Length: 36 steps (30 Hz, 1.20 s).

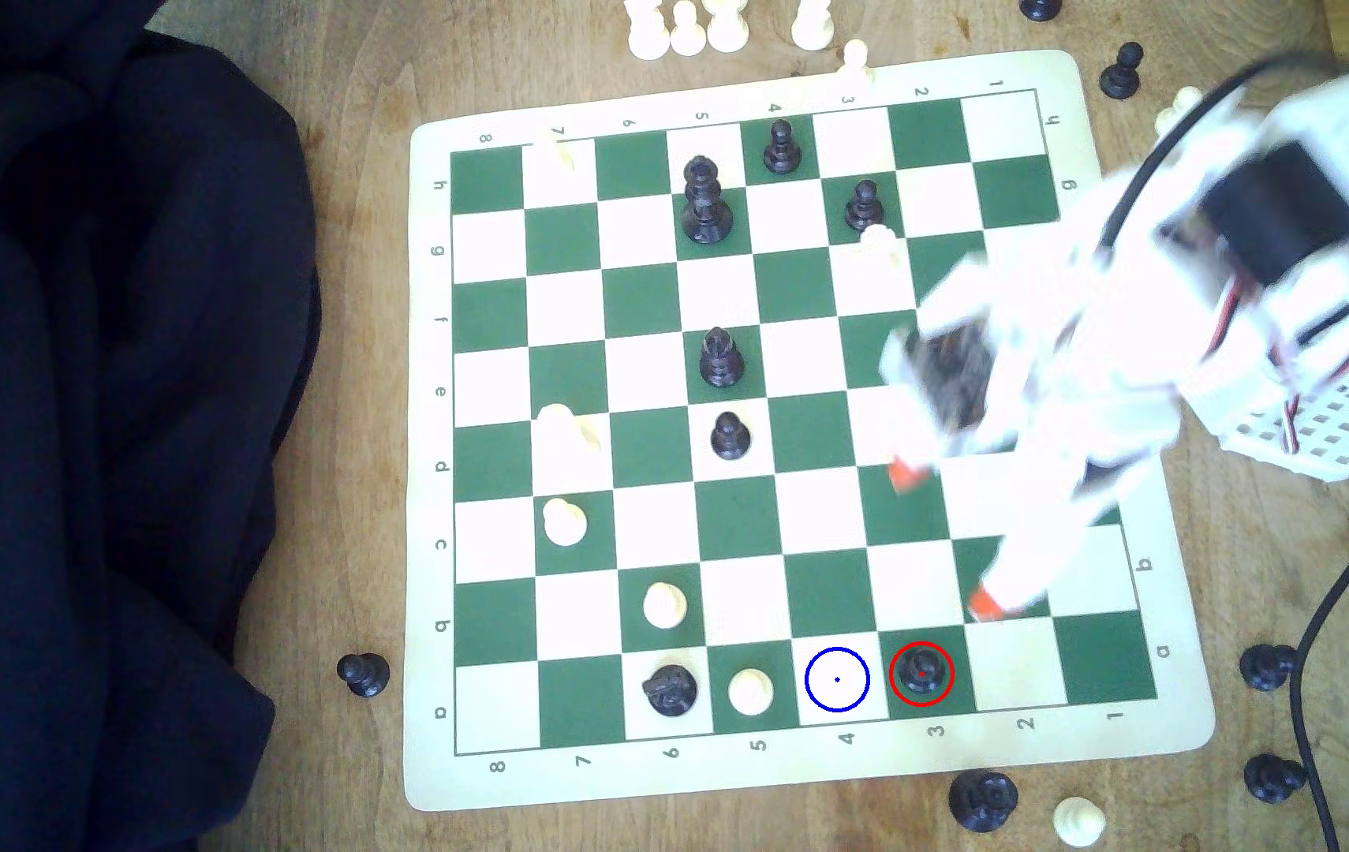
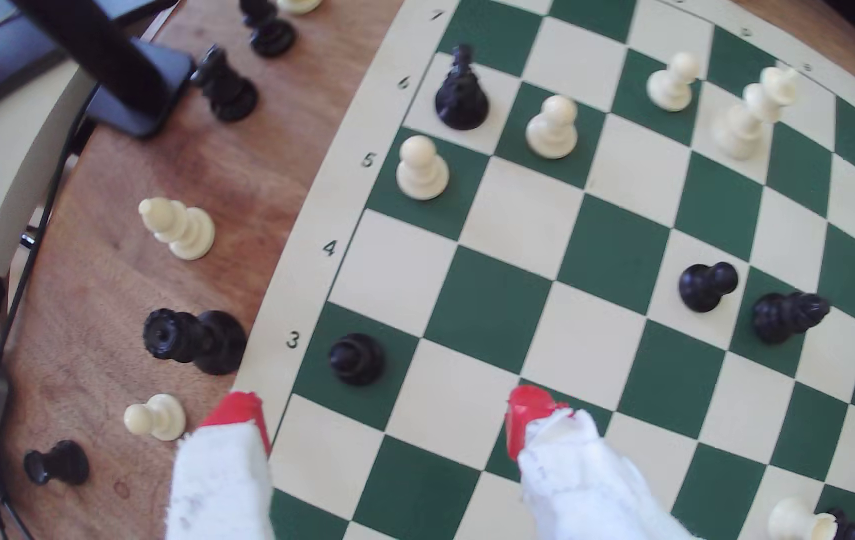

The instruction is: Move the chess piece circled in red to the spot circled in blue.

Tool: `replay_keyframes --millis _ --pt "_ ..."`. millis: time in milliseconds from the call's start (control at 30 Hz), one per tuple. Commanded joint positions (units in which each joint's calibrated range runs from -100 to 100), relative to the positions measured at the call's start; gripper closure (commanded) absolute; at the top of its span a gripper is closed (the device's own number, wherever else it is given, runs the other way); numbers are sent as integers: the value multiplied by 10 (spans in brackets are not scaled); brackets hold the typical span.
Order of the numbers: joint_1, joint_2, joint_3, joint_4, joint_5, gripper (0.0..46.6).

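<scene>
My gripper [image 1: 946,541] hangs over the right-hand part of the board in the exterior view, blurred, with its two red-tipped fingers [image 1: 905,475] spread wide and nothing between them. In the wrist view the same red tips [image 2: 526,410] sit at the bottom of the frame, one over the board's margin, the other over the squares, well apart from each other.

Just beyond the tips lies my target, the black pawn [image 2: 357,358], standing upright on a green square by the rank mark 3, lower left of the wrist view. In the exterior view it is the pawn ringed in red [image 1: 922,672] in the bottom row of the board, lower right of centre. The blue-ringed cream square [image 1: 837,679] is the next square toward the exterior view's left, bare, touching the pawn's square edge to edge. A white pawn [image 1: 751,691] stands on the square past that.

I judge the pawn light, rigid and glossy, so slippery under hard tips and easy to tip or squirt out. I would close on the narrow neck under the ball head, or on the head itself, not on the flared base, and centre the jaws first. The move is short, so a low lift should do, minding the white pawn beyond.
</scene>
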Motion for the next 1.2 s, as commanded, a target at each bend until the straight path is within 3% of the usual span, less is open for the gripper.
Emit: replay_keyframes --millis 0,167,767,1167 --pt "-50 44 -38 -14 -17 281" --pt "-75 84 -25 -38 -27 321" --pt "-74 257 1 -132 -32 319" --pt "-81 308 -15 -157 -35 341"
